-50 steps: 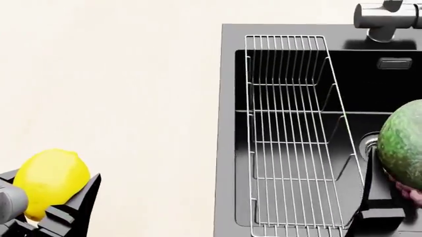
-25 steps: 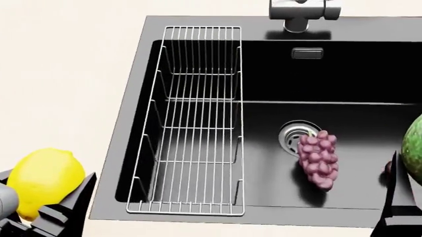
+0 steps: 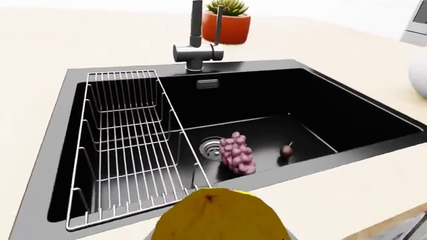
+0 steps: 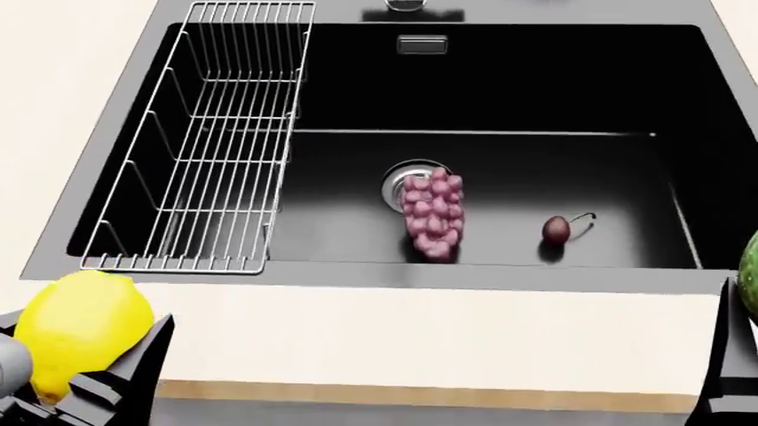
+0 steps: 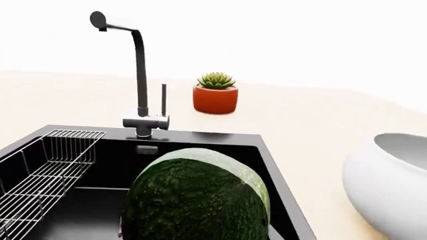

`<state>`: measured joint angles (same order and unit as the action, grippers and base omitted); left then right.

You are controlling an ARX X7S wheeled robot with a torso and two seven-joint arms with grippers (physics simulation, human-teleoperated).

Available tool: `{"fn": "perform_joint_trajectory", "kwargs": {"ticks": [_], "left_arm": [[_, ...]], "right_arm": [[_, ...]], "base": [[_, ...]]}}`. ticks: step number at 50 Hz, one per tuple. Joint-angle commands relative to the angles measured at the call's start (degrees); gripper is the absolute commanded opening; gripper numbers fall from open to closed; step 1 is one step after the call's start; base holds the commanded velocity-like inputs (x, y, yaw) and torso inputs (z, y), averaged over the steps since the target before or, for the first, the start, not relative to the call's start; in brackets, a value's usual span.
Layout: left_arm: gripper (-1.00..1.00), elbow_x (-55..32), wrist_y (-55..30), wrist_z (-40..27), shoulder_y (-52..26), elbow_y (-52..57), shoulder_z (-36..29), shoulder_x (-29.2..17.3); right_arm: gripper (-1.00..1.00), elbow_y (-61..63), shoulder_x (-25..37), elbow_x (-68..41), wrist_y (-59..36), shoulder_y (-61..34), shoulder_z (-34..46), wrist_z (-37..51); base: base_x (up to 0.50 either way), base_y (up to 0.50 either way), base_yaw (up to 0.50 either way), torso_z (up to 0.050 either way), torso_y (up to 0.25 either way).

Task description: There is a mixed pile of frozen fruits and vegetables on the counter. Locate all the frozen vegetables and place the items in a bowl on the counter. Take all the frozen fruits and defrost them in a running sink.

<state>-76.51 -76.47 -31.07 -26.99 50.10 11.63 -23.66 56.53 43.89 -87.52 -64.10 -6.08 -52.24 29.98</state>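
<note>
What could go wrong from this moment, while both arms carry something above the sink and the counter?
1. The left pincer holds the lemon near the counter's front edge; if released here, it might roll off.
2. The green oval blocks the lower middle of the right wrist view, so aiming at the bowl could be hard.
3. The cherry and pink cluster lie in the sink, but no water is visible, so defrosting may not have started.

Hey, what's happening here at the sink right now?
A two-armed robot is sorting produce. The pink bumpy cluster and the cherry already lie in the sink near the drain. The left gripper holds a lemon, the right gripper a mottled green oval. The white bowl sits on the counter.
</note>
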Motion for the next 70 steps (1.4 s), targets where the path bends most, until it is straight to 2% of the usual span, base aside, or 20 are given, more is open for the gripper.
{"fn": "perform_joint_trajectory", "kwargs": {"ticks": [1,6,24,37,48,70], "left_arm": [[-1.00,0.53,1.28,-0.81,0.31,-0.68,-0.56,-0.19],[-1.00,1.32,1.81,-0.42,0.41,-0.85,-1.18,-0.22],[-1.00,1.69,3.26,-0.13,1.28,-0.66,-1.77,-1.14],[-1.00,2.43,4.14,-0.03,1.20,-0.90,-2.71,-1.47],[-1.00,2.50,5.12,0.25,2.27,-0.66,-2.42,-2.32],[-1.00,2.88,6.80,0.62,2.84,-1.33,-2.65,-3.16]], "right_arm": [[-1.00,0.33,0.82,1.75,-0.53,-0.22,0.25,-0.60],[-1.00,-1.06,2.39,0.34,0.01,-1.04,-0.16,0.96],[-1.00,-1.55,1.66,0.73,1.00,-0.70,-1.11,1.49],[-1.00,-2.60,1.58,1.80,1.93,-1.33,-1.43,0.86],[-1.00,-2.44,0.64,7.02,2.48,-1.73,-0.26,-1.76],[-1.00,-3.60,-0.30,7.17,3.74,-1.85,0.80,-2.93]], "base": [[-0.50,-0.33,0.00,0.000,0.000],[-0.50,-0.33,0.00,0.000,0.000],[-0.35,-0.43,0.00,0.000,0.000],[-0.01,-0.50,0.00,0.000,0.000],[0.00,-0.50,0.00,0.000,0.000],[0.14,-0.50,0.00,0.000,0.000]]}}
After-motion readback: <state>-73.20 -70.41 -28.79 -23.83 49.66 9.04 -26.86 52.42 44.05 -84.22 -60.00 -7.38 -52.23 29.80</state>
